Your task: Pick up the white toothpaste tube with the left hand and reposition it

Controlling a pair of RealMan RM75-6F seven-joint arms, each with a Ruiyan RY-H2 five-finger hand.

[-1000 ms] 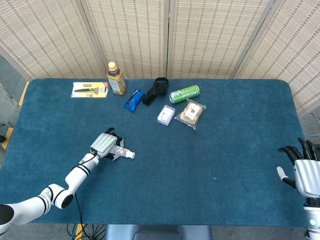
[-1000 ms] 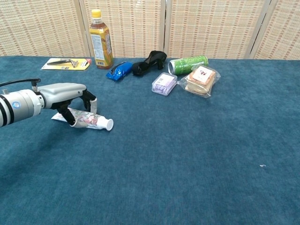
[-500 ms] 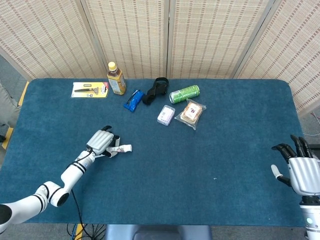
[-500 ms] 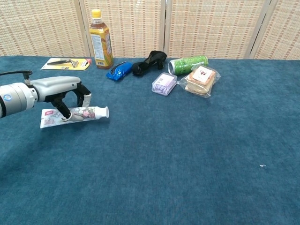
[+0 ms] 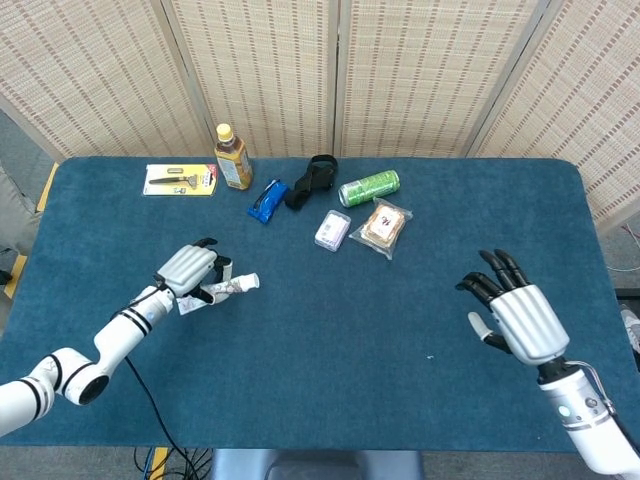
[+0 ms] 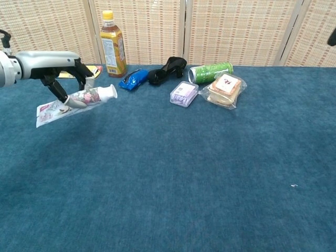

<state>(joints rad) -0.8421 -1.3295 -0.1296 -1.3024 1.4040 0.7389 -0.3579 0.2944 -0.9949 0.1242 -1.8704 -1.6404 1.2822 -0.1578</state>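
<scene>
The white toothpaste tube (image 6: 73, 102) is pinched by the left hand (image 6: 58, 65) and held clear above the blue table (image 6: 184, 173), cap toward the middle. The carry is judged underway; the right hand is moving in toward the tube. The right hand (image 5: 515, 310) is spread, empty.

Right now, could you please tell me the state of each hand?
Left hand: holding the white toothpaste tube above the table.
Right hand: open, fingers spread, holding nothing.
</scene>
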